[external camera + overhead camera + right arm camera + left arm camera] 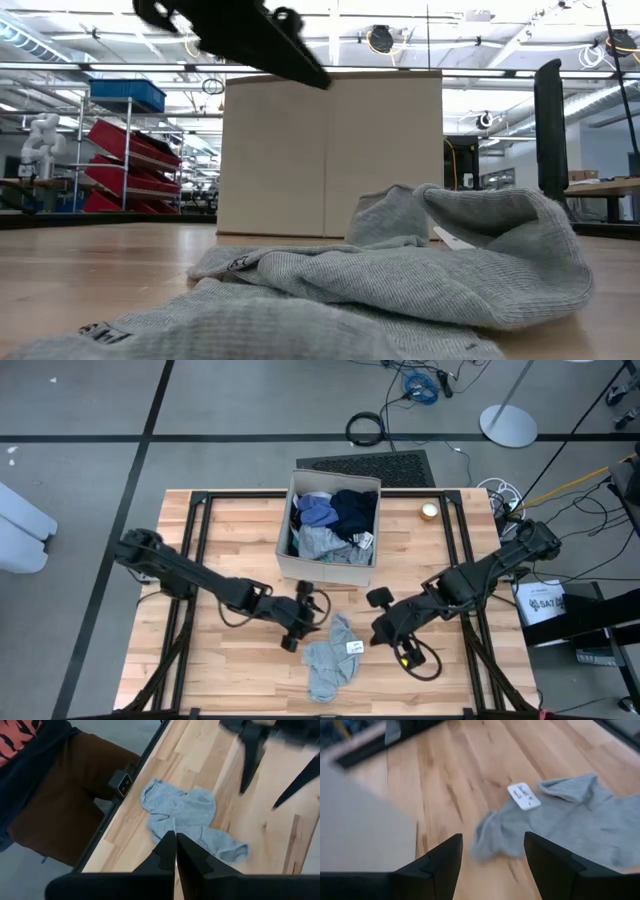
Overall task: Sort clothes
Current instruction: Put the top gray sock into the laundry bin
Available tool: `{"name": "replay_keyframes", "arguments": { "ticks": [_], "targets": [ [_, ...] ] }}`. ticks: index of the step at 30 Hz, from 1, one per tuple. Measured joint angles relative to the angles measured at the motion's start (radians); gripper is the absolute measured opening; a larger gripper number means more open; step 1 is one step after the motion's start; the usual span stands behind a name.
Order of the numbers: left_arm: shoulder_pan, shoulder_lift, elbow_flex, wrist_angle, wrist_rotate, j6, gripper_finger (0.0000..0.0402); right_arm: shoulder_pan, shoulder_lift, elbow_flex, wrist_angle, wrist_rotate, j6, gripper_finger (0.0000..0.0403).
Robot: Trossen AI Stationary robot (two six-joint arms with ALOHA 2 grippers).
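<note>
garment: grey top lies crumpled on the wooden table near its front edge, white tag facing up, nothing gripping it.
other clothes: navy, blue and grey pieces piled in the beige box toward the back of the table.
left gripper: just beside the top's upper edge, fingers spread apart, empty.
right gripper: near the top's other side, fingers pressed together, empty.
person: dark sleeve and brown trousers at the table's front edge.
</note>
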Motion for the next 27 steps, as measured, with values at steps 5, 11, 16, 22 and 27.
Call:
{"name": "replay_keyframes", "arguments": {
  "ticks": [5,11,16,22,27],
  "targets": [
    [0.005,0.107,0.000,0.165,-0.015,0.150,0.0223,-0.007,0.000,0.000,0.013,0.001,-0.041,0.0000],
    [0.060,0.195,0.038,0.166,0.016,0.105,0.0223,-0.013,0.000,0.000,0.020,0.002,-0.043,0.0000],
    [0.102,0.243,0.046,0.163,0.144,0.009,0.0223,-0.013,0.000,0.000,0.020,0.001,-0.043,0.0000],
    [0.125,0.283,0.047,0.166,0.214,-0.039,0.0223,-0.013,0.000,0.000,0.019,0.001,-0.044,0.0000],
    [0.138,0.316,0.047,0.174,0.205,-0.040,0.0223,-0.013,0.000,0.000,0.019,0.000,-0.045,0.0000]
  ]
}}
